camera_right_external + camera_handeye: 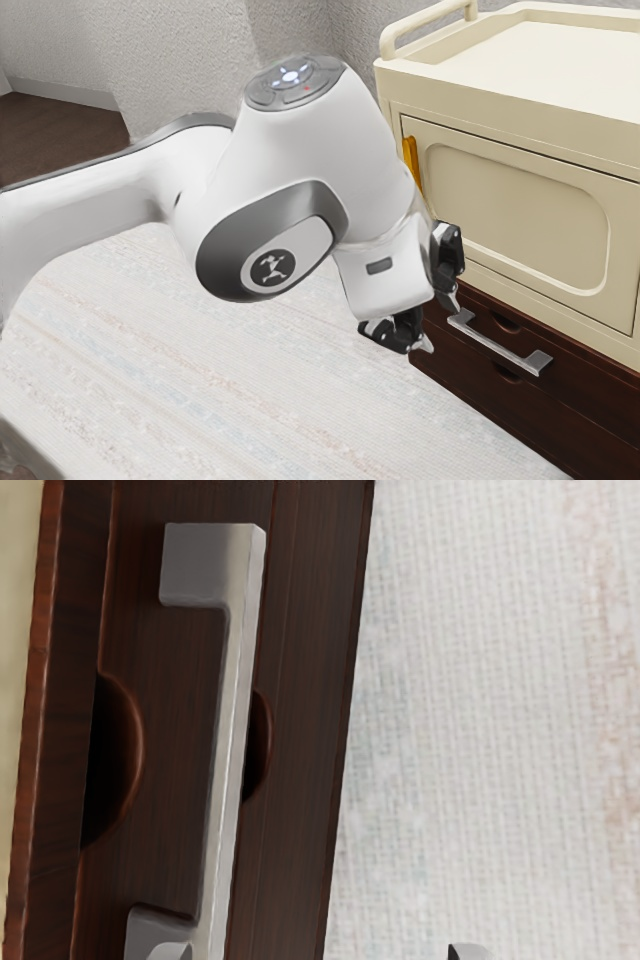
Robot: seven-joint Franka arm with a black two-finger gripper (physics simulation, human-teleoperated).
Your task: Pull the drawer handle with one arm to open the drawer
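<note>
1. Claw [441, 321] is standing wide, gripping nothing.
2. Handle [230, 730] is spanning the drawer [180, 730], lying toward the claw's four o'clock, exterior view.
3. Bar is looking stiff, perhaps slippery; its middle is offering the best hold.

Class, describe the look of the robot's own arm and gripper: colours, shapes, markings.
The smooth, rounded white arm has a grey cap with bluish-white lights and a red mark, plus a pale disc, edged in dark grey, with a black emblem. The black two-finger gripper has pale tips and joins a white block.
</note>
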